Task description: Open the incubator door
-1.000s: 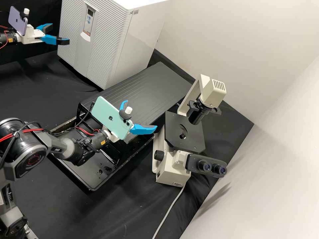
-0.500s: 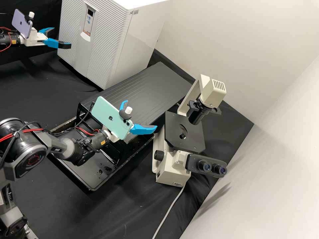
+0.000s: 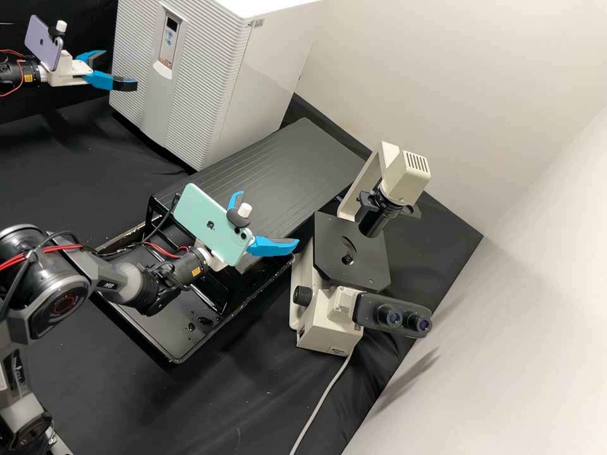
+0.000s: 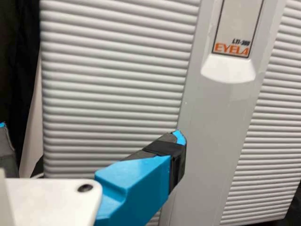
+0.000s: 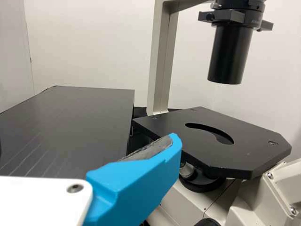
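Microscope: the cream microscope with a black stage (image 3: 351, 253) is standing well apart from the incubator, a boxy white cabinet (image 3: 272, 69).
Right gripper: my white gripper with two bright blue fingers (image 3: 268, 219) is hanging beside the microscope, well apart from the incubator, its fingers spread and holding nothing.
Black panel: the broad, grooved, dark panel (image 3: 284, 161) is lying just beside the incubator's base.
Left gripper: its blue-fingered, dark-padded twin (image 3: 120, 69) is hanging at the incubator's front, fingers wide apart with nothing between them; whether a tip is touching, I cannot tell.
Door: the pale, ridged door with a smooth grey centre strip (image 4: 202, 127) is forming the incubator's front, looking closed.
Handling: I am expecting a heavyish, hinged panel, stiff at first if a seal is gripping, its ribs being hard and perhaps slippery.
Hold: I am favouring the free side edge beside the left gripper, hooking a padded fingertip behind it rather than pinching ribs.
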`<state>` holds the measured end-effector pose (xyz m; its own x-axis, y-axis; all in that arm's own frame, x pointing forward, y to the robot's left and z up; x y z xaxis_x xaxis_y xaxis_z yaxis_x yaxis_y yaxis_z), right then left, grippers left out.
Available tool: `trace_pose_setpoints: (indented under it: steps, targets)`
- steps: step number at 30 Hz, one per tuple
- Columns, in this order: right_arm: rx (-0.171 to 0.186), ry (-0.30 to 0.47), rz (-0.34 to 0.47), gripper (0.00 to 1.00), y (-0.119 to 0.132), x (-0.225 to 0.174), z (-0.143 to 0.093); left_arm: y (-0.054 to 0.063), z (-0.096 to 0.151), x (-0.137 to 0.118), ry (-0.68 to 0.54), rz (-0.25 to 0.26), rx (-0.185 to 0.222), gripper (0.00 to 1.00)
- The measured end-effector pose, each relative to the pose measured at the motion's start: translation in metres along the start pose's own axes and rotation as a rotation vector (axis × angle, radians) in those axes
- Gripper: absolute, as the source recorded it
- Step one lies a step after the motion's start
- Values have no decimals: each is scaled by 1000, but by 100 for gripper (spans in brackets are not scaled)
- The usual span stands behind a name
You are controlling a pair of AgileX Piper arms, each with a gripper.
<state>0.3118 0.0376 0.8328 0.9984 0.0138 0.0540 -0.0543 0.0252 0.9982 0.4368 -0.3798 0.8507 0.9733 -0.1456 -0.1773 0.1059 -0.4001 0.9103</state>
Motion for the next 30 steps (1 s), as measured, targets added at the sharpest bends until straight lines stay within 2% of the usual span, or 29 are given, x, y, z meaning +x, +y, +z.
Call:
trace_pose_setpoints:
  steps: [3, 4, 16, 23, 30]
  targets:
    - [0, 0, 0, 100, 0, 0, 0, 2, 2, 4, -9, 8, 5, 100]
    - [0, 0, 0, 100, 0, 0, 0, 2, 2, 5, -12, 8, 5, 0]
    - [0, 0, 0, 100, 0, 0, 0, -2, 0, 9, -1, -8, 5, 0]
    - [0, 0, 0, 100, 0, 0, 0, -9, -3, 10, 4, -22, -3, 0]
    - [0, 0, 0, 100, 0, 0, 0, -9, -3, 10, 5, -23, -3, 0]
